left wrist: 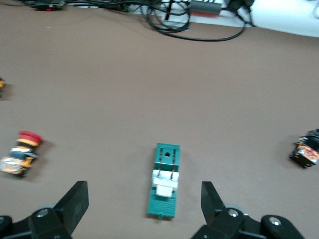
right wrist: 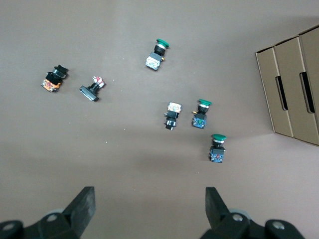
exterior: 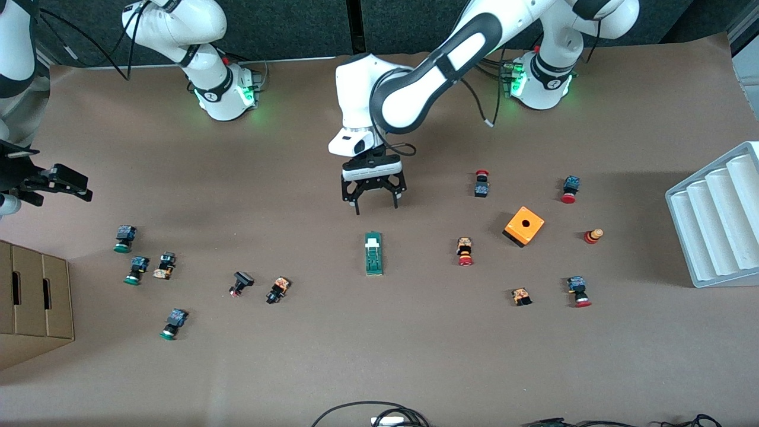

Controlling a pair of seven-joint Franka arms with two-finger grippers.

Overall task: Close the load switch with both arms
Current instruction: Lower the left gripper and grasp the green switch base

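Dark-green load switch (exterior: 373, 254) lies under the spread-fingered left gripper (exterior: 376, 204); right gripper (right wrist: 149, 209), also spread, waits by the cardboard box (exterior: 32, 299). Off-centre descent risks skidding the switch.

Load switch (exterior: 373, 254) — dark-green, white-ended — flat mid-table.

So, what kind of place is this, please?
Probably a robotics lab bench set up for electrical-part handling. Two white arms stand at a paper-covered table; the load switch and scattered push buttons lie on it, and the left end effector hangs open above the table near the switch.
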